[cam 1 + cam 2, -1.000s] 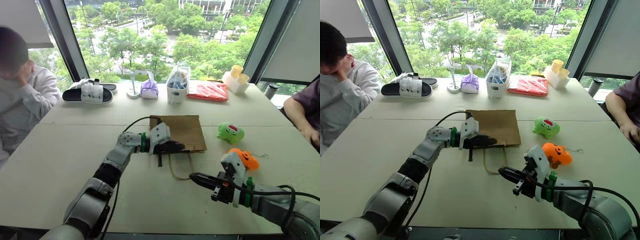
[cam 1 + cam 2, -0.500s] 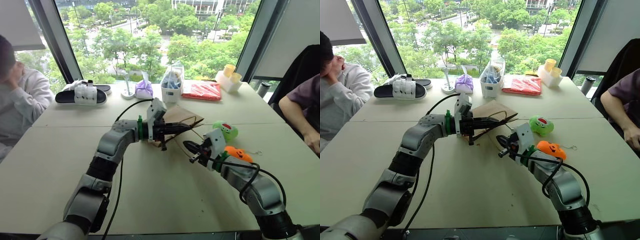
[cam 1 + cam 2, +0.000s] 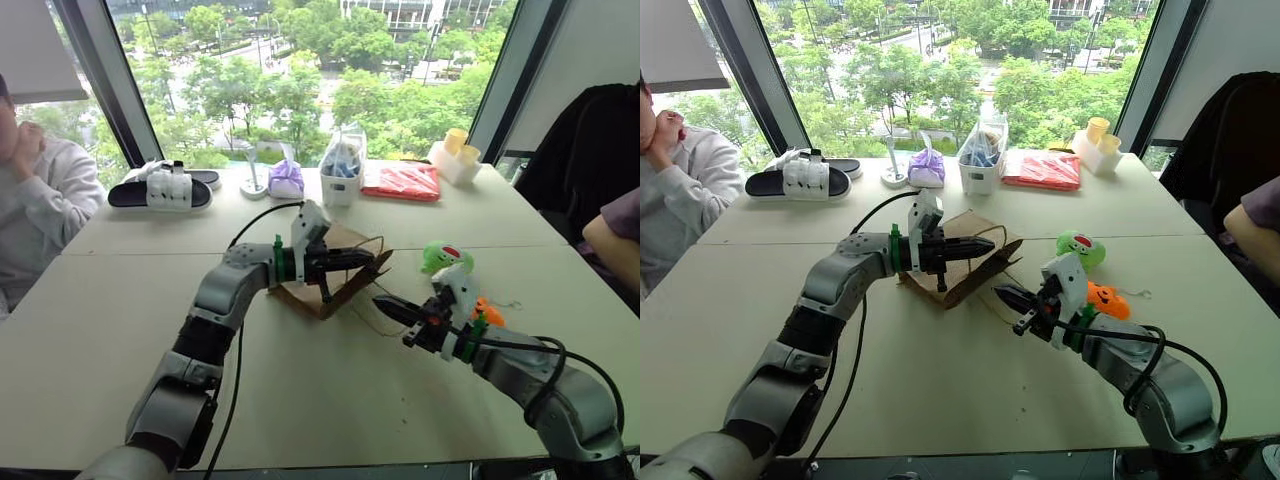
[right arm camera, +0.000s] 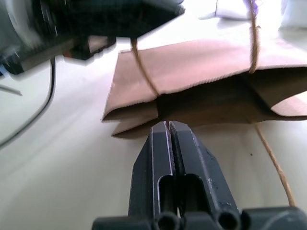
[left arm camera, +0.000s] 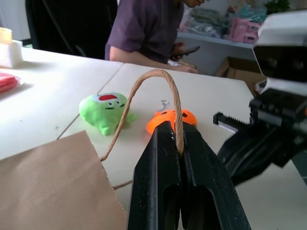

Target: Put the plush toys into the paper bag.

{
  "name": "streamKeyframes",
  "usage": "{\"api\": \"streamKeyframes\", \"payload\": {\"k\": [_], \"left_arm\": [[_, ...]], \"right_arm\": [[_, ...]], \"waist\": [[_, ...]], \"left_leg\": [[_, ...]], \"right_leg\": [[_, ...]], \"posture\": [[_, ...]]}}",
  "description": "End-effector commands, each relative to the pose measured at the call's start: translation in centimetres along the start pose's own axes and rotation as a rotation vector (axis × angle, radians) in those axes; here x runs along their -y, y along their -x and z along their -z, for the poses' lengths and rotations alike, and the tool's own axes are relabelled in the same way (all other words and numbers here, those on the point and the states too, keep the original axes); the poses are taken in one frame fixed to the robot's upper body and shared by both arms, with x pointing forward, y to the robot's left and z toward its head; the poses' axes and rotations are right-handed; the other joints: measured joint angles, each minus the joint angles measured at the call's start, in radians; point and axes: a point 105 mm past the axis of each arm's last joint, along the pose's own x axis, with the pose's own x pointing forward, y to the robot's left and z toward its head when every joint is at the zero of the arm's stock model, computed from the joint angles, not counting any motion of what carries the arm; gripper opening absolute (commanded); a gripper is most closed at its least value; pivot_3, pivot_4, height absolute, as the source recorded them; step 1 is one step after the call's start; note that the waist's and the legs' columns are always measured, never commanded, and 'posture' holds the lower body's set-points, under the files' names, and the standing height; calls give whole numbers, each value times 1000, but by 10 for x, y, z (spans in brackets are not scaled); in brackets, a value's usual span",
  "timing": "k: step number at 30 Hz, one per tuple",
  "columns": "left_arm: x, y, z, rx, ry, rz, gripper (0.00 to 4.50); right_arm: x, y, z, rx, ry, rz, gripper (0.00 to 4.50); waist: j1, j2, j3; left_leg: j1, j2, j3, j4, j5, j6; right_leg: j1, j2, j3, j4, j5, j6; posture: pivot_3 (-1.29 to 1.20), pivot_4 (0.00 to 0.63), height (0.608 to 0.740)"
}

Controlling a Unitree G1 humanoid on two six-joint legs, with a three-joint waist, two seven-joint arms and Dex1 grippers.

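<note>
Left gripper (image 5: 172, 136) pinches paper bag's (image 3: 958, 262) handle (image 5: 165, 81).

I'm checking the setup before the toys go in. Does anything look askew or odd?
The paper bag is not upright: it is tilted, mouth partly gaping, lifted by one handle pinched in the left gripper. The right gripper is shut, pointing at the mouth. Both toys, green and orange, lie on the table.

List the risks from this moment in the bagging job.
The left gripper holds the paper bag only by one thin cord handle, which might slip or tear. The right gripper, jaws shut, points at the half-open mouth and may crumple it. Both plush toys lie outside.
</note>
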Motion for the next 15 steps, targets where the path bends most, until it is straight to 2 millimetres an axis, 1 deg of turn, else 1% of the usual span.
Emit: {"api": "streamKeyframes", "payload": {"k": [1, 5, 12, 15], "left_arm": [[10, -1, -12, 42, -2, 52, 19], [15, 0, -17, 72, 38, 75, 19], [22, 0, -25, 103, 79, 102, 19], [25, 0, -28, 115, 91, 109, 19]], "right_arm": [[0, 7, -12, 33, 23, 15, 0], [9, -1, -6, 0, 61, 57, 0], [18, -30, 8, -68, 126, 20, 0], [19, -45, 19, -110, 151, -12, 0]], "waist": [[0, 0, 0], [0, 0, 0], [-2, 0, 0], [-2, 0, 0]], "left_leg": [[0, 0, 0, 0, 0, 0], [0, 0, 0, 1, 0, 0], [0, 0, 0, 0, 0, 0], [0, 0, 1, 1, 0, 0]], "right_leg": [[0, 0, 0, 0, 0, 0], [0, 0, 0, 0, 0, 0], [0, 0, 1, 1, 0, 0], [0, 0, 1, 1, 0, 0]], "posture": [[0, 150, 740], [0, 150, 740], [0, 150, 740], [0, 150, 740]]}}
